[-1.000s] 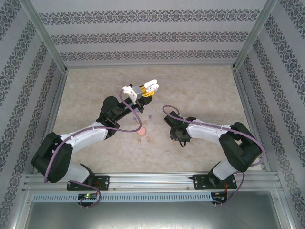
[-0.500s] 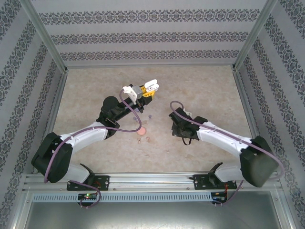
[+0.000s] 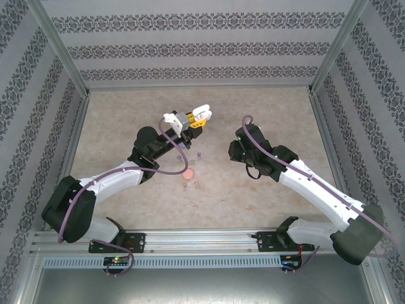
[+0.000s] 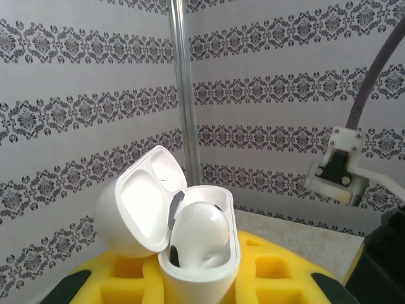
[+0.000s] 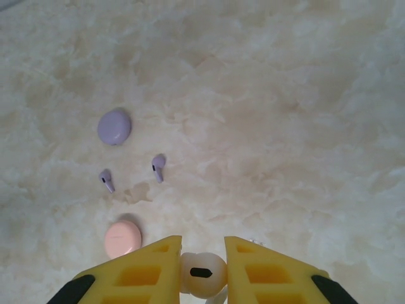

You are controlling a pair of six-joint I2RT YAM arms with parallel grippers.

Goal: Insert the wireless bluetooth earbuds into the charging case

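My left end effector (image 4: pixel 196 292) is clamping one open white case (image 4: pixel 142 209), one white earbud (image 4: pixel 201 233) sitting inside; my right end effector (image 5: pixel 202 273) is pinching a second white earbud (image 5: pixel 201 272); its wrist view is giving me two purple earbuds (image 5: pixel 106 180) (image 5: pixel 158 168) lying on the table (image 5: pixel 285 126).

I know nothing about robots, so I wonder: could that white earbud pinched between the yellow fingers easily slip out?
Possibly: the white earbud looks smooth and rounded, so likely slippery, and the right gripper grips only its curved sides. It looks tiny, so probably light. Seemingly hard, unlikely to squash.
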